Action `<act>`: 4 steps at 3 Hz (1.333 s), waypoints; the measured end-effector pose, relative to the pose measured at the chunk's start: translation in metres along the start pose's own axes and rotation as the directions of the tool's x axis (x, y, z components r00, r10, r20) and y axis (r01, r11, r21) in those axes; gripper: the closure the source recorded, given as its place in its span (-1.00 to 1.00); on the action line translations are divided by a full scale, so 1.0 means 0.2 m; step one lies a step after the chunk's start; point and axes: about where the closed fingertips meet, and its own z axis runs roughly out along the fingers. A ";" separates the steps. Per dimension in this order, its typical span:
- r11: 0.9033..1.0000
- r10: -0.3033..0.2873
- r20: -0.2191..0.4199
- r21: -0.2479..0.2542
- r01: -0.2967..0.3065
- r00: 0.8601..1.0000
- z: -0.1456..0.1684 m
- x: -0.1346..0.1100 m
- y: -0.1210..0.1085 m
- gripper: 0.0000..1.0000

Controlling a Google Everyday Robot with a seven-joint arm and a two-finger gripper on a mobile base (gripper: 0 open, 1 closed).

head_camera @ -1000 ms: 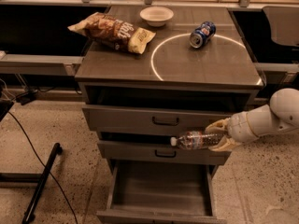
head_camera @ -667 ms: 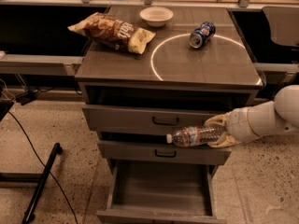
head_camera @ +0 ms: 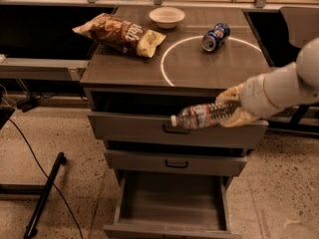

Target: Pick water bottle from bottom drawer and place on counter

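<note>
Front of the cabinet, right side: I see the gripper [head_camera: 231, 108] clamped on the base end of the water bottle [head_camera: 204, 115]. The bottle is in the air, roughly level, white cap pointing left, across the face of the top drawer [head_camera: 129, 126]. Bottom drawer [head_camera: 169, 203] stands open, grey interior showing. On the counter [head_camera: 124, 66]: soda can [head_camera: 215, 37] on its side at the far edge of the white circle [head_camera: 162, 63], chip bag [head_camera: 119, 34] back left, bowl [head_camera: 166, 17] at the back.

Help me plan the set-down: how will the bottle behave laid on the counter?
Likely to roll: the bottle is round, and the gripper, before the top drawer, holds it sideways by its base. The flat counter offers no stop. Its ribbed plastic probably dents if squeezed.
</note>
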 end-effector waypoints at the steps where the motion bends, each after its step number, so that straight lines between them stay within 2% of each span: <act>1: 0.998 0.055 0.044 -0.038 -0.053 0.998 -0.15 -0.01 -0.18 1.00; 2: 0.989 0.125 0.109 -0.088 -0.116 0.986 -0.24 0.00 -0.32 1.00; 3: 0.974 0.224 0.162 -0.053 -0.219 0.961 -0.27 0.05 -0.54 1.00; 4: 0.948 0.315 0.197 -0.016 -0.319 0.928 -0.23 0.12 -0.71 1.00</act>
